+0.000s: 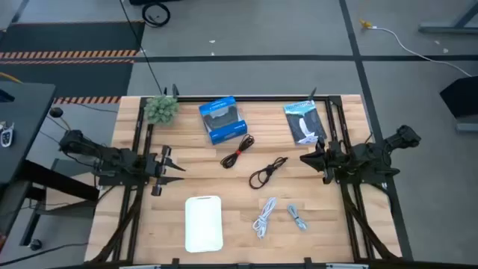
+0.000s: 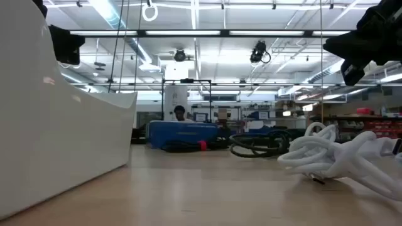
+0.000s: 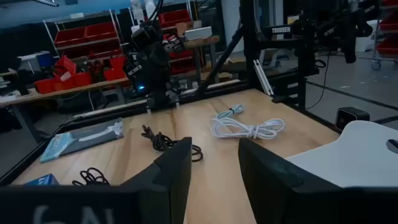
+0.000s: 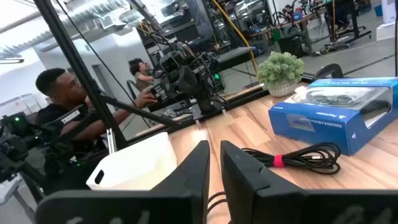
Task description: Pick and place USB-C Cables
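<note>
Four cable bundles lie flat on the wooden table. The black one with a red tie is nearest the far edge, and also shows in the right wrist view. The plain black one lies at the middle. The white one and the grey one lie nearer the near edge. My left gripper hovers open and empty at the table's left, its fingers pointing toward the cables. My right gripper hovers at the right, shut and empty, pointing toward the red-tied cable.
A white bin stands near the front edge, left of the white cable. A blue box, a black-and-white packet and a small green plant sit along the far edge. A person is beyond the table's left side.
</note>
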